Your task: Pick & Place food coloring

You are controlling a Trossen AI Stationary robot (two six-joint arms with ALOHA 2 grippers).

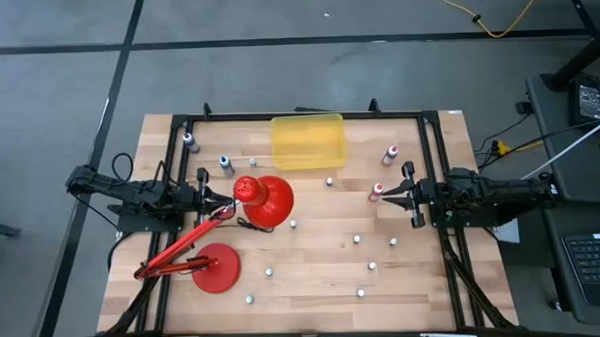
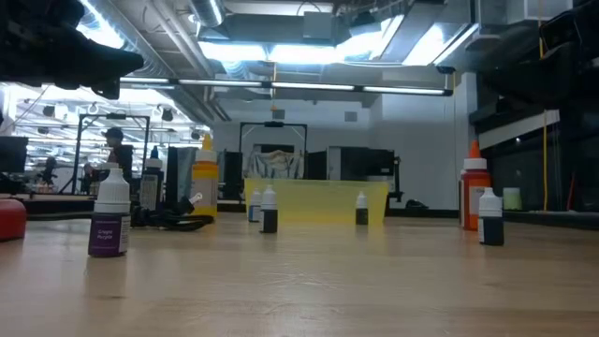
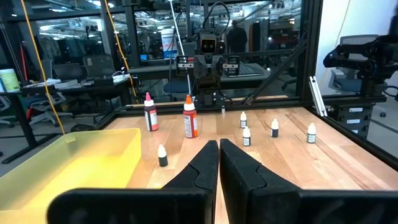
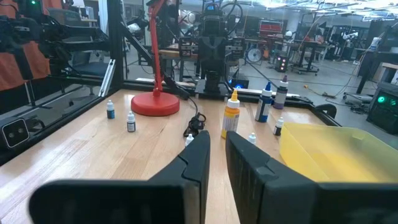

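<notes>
Several tiny food coloring bottles with pale caps stand upright, scattered over the wooden table; in the low view a purple one is nearest. The left wrist view shows several, the right wrist view too. My left gripper hovers at the table's left, beside the lamp head, shut and empty. My right gripper hovers at the table's right, next to a red bottle, its fingers a narrow gap apart, holding nothing.
A translucent yellow bin sits at the far middle of the table. A red desk lamp stands with its base near left and its head at centre. Taller bottles stand near the far corners. A black frame rings the table.
</notes>
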